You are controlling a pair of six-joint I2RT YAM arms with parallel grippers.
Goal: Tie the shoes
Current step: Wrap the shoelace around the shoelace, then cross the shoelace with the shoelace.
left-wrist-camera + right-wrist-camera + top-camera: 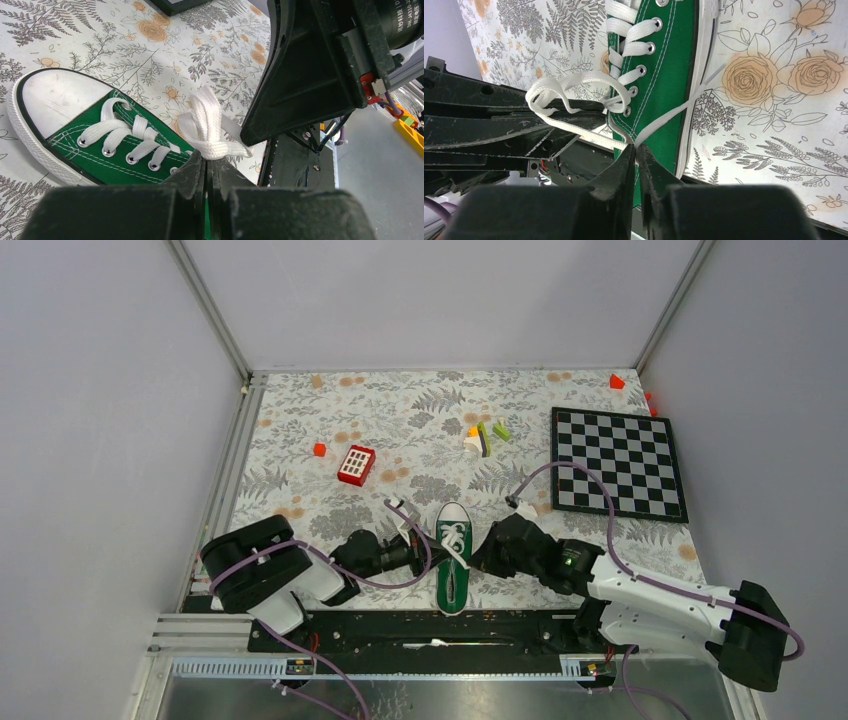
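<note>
The green sneaker lies near the table's front edge, toe pointing away, white laces across its tongue. It shows in the left wrist view and the right wrist view. My left gripper is at its left side, shut on a white lace loop at its tips. My right gripper is at its right side, shut on a lace strand at its tips. A lace loop hangs over the left gripper's fingers.
A red-and-white keypad block lies left of centre. A small red cube is beside it. Coloured small blocks sit mid-back. A chessboard lies at the right. Red pieces are at the back right corner.
</note>
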